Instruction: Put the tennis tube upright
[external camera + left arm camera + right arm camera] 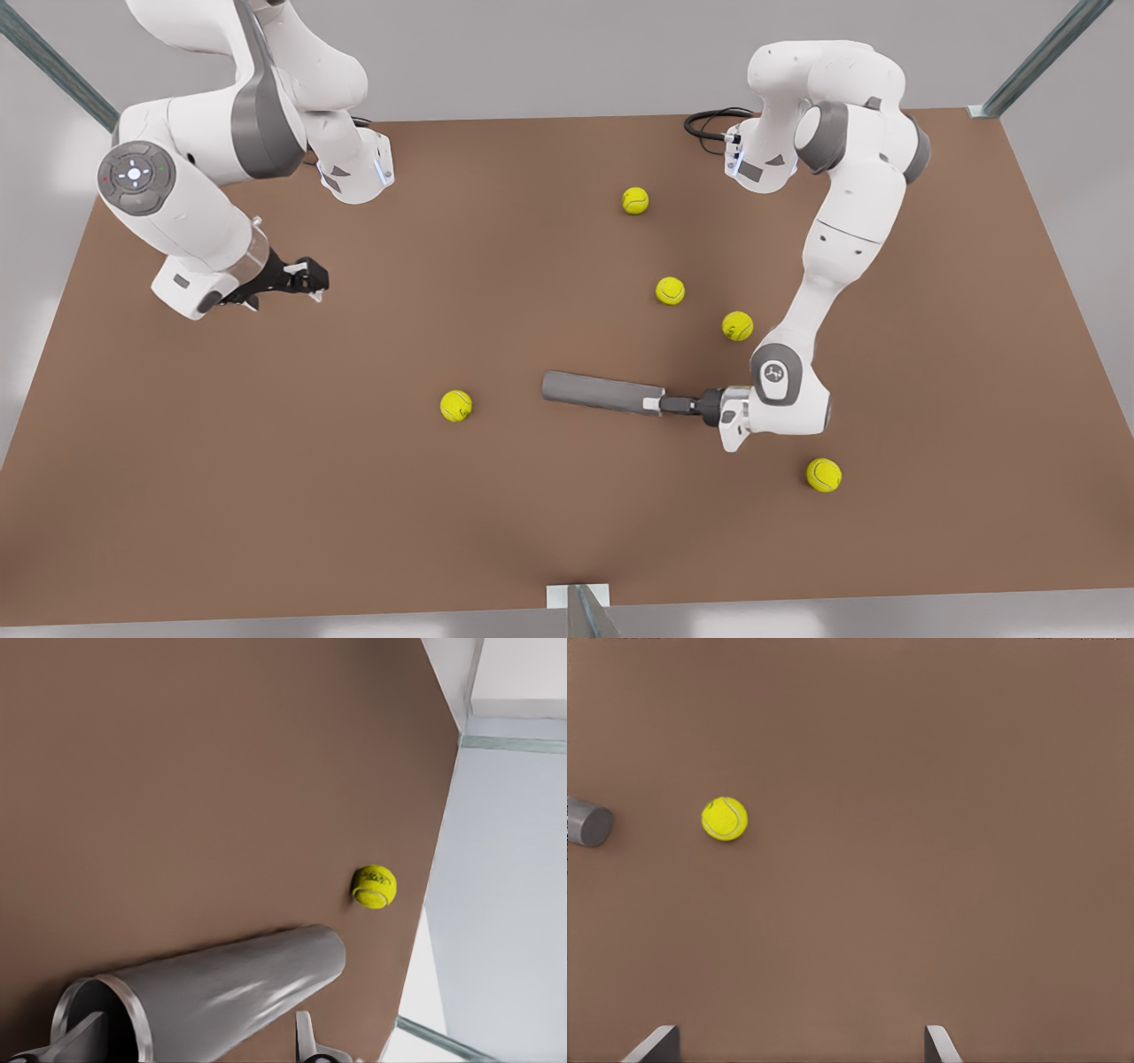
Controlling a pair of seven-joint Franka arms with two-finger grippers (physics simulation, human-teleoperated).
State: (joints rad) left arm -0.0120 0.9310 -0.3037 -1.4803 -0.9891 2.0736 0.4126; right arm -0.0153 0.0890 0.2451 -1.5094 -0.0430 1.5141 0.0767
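The slim grey metallic tennis tube (602,392) lies flat on the brown table (266,496), near the middle and slightly toward the near edge in the front view, its long axis running left-right. The left gripper (654,405), on the arm at the front view's right, sits at the tube's right end, which the left wrist view shows as the hollow open end (104,1020); one finger (304,1038) sits outside the wall and the other appears inside the mouth, with the gripper still open at the rim, though actual contact is hard to confirm. The right gripper (312,276) hangs above the table far left, well apart from the tube, fingers spread and empty, waiting. Five yellow-green tennis balls lie scattered: one (456,406) left of the tube's closed end, two (670,291) (737,326) just beyond the tube on the far side, one (635,200) farther back, one (823,475) near-right. Risk, as a judgement: a pinch on a thin rim gives little hold, so tilting the tube up could let it slip or swivel in the fingers; the closed end may skid across the smooth table instead of pivoting; a sliding tube could knock the left ball; release off-vertical could topple it.
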